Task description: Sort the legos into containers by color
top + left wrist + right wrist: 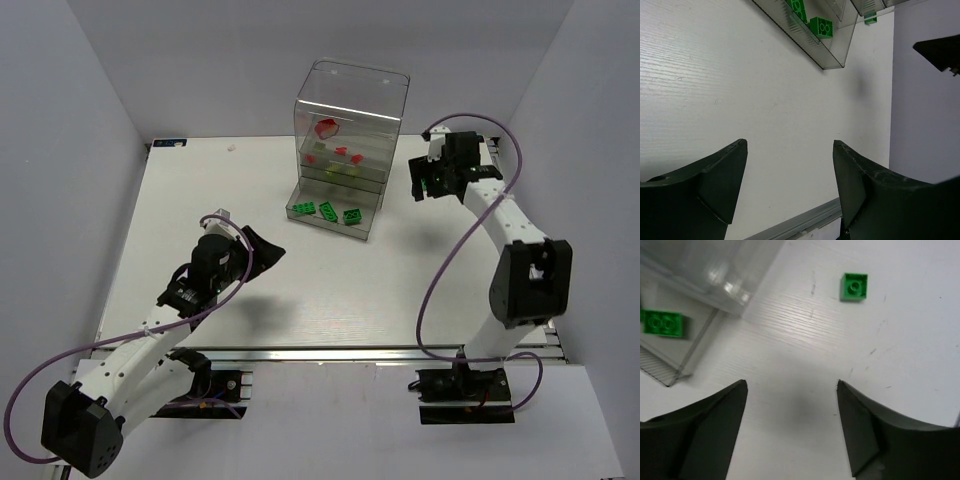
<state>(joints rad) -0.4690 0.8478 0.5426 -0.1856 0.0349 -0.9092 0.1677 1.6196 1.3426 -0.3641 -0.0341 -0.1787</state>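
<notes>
Right gripper (790, 385) is wide open and empty over the table (900, 390); left gripper (790, 144) is also open, holding nothing. Ahead of my right jaws lies one loose green brick (855, 286), near the container (700, 270), whose bottom tray holds the sorted greens (662, 323). If I drop off-centre I'll knock the brick away, and a wide swing could clip that clear wall.

Two units, left arm (150, 355) and right arm (495, 215): white link shells, large boxy black joint housings (535, 280), black wrist units. One thin purple cable (470, 116) runs in loops along each arm; black base plates (470, 388) sit at the foot. End fittings, left gripper (790, 142) and right gripper (791, 382): two matte, dark wedge-shaped fingers (705, 195) each, tapering to blunt tips, with a round hole in one left finger.
</notes>
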